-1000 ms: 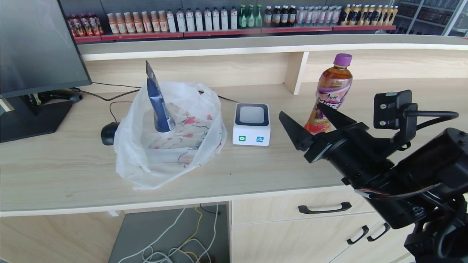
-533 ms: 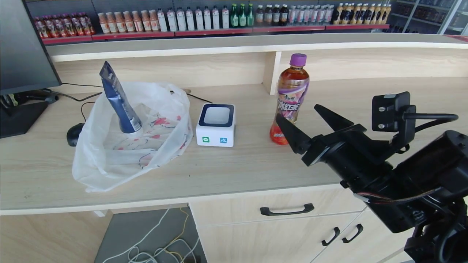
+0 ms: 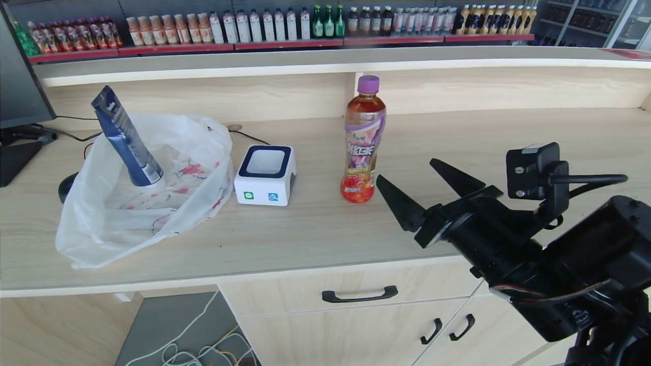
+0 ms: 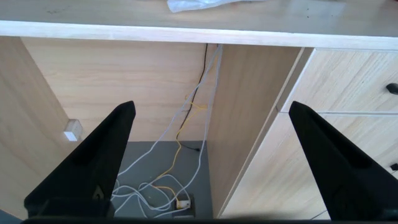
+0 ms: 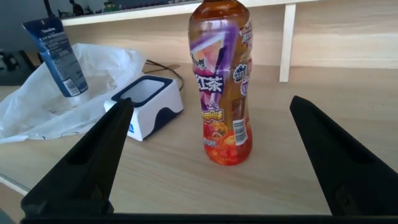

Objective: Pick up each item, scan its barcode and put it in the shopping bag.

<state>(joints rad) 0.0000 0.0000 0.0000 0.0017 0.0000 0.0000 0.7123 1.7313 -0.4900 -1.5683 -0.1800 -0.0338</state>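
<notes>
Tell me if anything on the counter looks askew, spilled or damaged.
Only the blue tube stands out: it leans tilted inside the shopping bag, crimped end up. The bottle stands upright; nothing is spilled.

Head cam looked forward and down across the counter (image 3: 305, 239), mid-range. Right wrist cam sat low over it, facing the tea bottle (image 5: 224, 87) close up. Both caught bottle, scanner (image 5: 146, 106) and shopping bag (image 5: 37, 112). Left wrist cam sat above counter level, facing the cables (image 4: 165, 186) underneath, which the head cam also caught.
</notes>
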